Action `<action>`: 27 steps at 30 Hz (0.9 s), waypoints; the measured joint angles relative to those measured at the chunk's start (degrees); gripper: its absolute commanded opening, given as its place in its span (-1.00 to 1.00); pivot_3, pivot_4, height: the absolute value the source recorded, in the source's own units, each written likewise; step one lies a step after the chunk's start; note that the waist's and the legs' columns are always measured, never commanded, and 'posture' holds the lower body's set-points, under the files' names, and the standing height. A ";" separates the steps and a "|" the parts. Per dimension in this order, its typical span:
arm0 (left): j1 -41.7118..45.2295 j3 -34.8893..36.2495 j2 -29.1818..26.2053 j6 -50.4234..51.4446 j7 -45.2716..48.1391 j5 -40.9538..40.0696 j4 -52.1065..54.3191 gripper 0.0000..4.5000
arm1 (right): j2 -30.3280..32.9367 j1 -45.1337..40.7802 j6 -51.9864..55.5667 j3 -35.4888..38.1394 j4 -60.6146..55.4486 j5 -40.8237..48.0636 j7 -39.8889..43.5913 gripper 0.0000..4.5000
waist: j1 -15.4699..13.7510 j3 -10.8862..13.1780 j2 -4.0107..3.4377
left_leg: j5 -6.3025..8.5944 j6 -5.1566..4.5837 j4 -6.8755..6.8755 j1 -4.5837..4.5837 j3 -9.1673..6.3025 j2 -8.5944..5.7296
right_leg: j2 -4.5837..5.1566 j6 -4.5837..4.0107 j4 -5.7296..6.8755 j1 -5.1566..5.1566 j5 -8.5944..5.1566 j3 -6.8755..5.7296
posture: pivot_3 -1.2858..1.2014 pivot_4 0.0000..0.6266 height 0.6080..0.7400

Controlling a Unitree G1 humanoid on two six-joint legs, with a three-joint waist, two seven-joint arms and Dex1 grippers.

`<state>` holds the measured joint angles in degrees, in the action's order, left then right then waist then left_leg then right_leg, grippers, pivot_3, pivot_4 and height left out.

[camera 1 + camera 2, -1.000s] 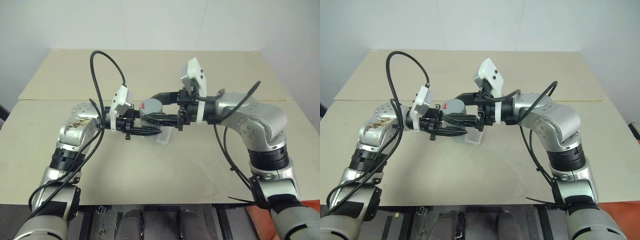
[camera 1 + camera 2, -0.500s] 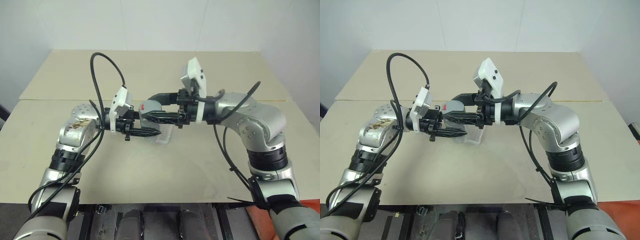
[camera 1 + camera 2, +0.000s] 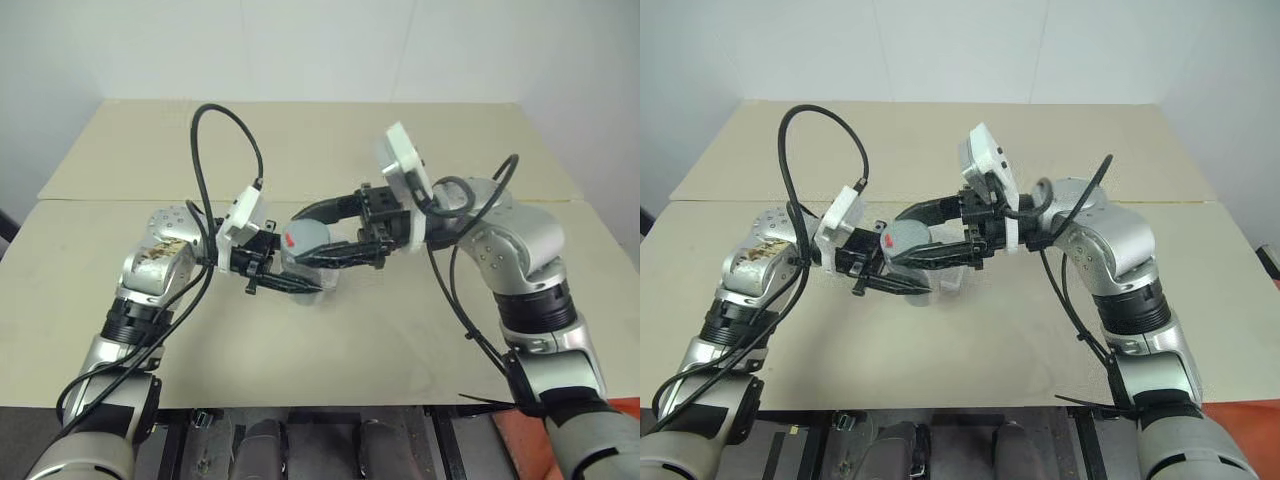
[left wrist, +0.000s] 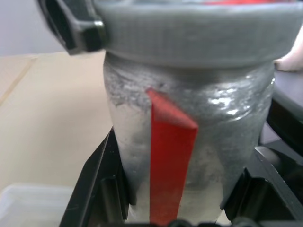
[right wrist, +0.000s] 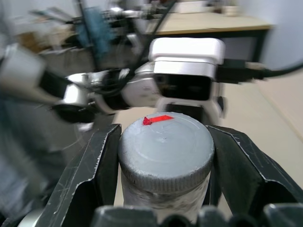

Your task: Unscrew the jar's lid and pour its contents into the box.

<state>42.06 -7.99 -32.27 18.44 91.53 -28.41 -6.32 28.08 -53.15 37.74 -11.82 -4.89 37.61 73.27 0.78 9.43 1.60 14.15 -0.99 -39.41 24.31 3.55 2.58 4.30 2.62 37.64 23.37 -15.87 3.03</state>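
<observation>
The silvery-grey jar point(image 4: 208, 142), with a red strip on its side, is held above the table at the centre. My left gripper point(image 3: 304, 274) reaches in from the left and is shut on the jar's body; its fingers point(image 4: 97, 189) press both sides. My right gripper point(image 3: 300, 241) comes from the right and is shut on the grey lid point(image 5: 165, 146), which sits on the jar and bears a small red mark. The clear plastic box point(image 3: 329, 279) lies on the table just beyond and below the jar. The contents are hidden inside the jar.
The beige table point(image 3: 400, 340) has bare surface in front of and on both sides of the arms. A seam point(image 3: 90, 200) runs across it behind the hands. Black cables point(image 3: 215, 130) loop above both wrists.
My right gripper has shut on the lid and its wrist has turned. Both hands, with the jar, have drawn slightly back toward me.
</observation>
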 measured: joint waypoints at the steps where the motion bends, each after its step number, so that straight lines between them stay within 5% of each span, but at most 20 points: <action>1: 0.00 -0.27 0.06 -0.06 0.59 -0.09 0.47 -0.09 | -0.04 -0.63 -1.16 -0.57 1.24 -0.38 2.67 0.24 | 0.00 0.00 0.00 | 0.00 0.00 -0.02 0.00 -0.01 0.01 | -0.01 0.00 0.00 -0.01 0.00 0.00 | 0.03 -0.52 1.00; 7: -0.03 -2.97 -1.80 -0.27 0.78 -3.29 3.62 -0.09 | -1.81 -4.11 -6.93 -2.28 8.18 -1.31 14.26 0.24 | 0.10 0.01 -0.01 | 0.04 -0.07 -0.23 0.01 -0.06 0.05 | -0.03 0.00 0.08 -0.04 0.00 -0.01 | 0.03 -0.52 1.00; 14: -0.47 -3.05 -3.50 -0.26 0.79 -3.90 4.22 -0.09 | -2.62 -5.67 -11.20 -4.93 12.25 -0.51 15.44 0.24 | -0.04 0.01 -0.02 | 0.04 -0.07 -0.37 0.00 -0.07 0.06 | -0.02 0.00 0.25 -0.06 0.00 -0.04 | 0.03 -0.52 1.00; 15: -0.54 -3.05 -3.61 -0.26 0.79 -3.90 4.21 -0.09 | -2.79 -5.69 -11.45 -4.96 12.46 -0.65 15.45 0.56 | -0.08 0.01 -0.02 | 0.04 -0.07 -0.37 0.00 -0.08 0.06 | -0.02 0.00 0.26 -0.06 0.00 -0.05 | 0.03 -0.52 1.00; 19: -0.63 -1.95 -3.36 -0.43 0.66 -5.45 4.24 -0.09 | -4.52 -5.34 -11.91 -6.96 13.28 -3.19 15.54 0.99 | -0.04 0.02 -0.03 | 0.04 -0.07 -0.39 -0.01 -0.08 0.07 | -0.02 0.00 0.30 -0.05 0.00 -0.07 | 0.03 -0.52 1.00; 27: -4.87 1.12 -4.58 -0.83 -2.85 -4.34 2.90 -0.09 | -2.53 -1.20 -11.62 -3.71 11.86 -4.89 10.99 0.99 | -0.05 0.02 -0.03 | 0.04 -0.07 -0.39 -0.01 -0.10 0.07 | 0.00 0.00 0.31 -0.06 0.00 -0.10 | 0.03 -0.52 1.00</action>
<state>37.20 -6.86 -36.85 17.61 88.68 -32.75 -3.43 25.56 -54.36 26.13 -15.53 6.97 32.72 84.26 0.74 9.45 1.56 14.20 -1.06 -39.80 24.30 3.45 2.64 4.29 2.63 37.96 23.31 -15.87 2.94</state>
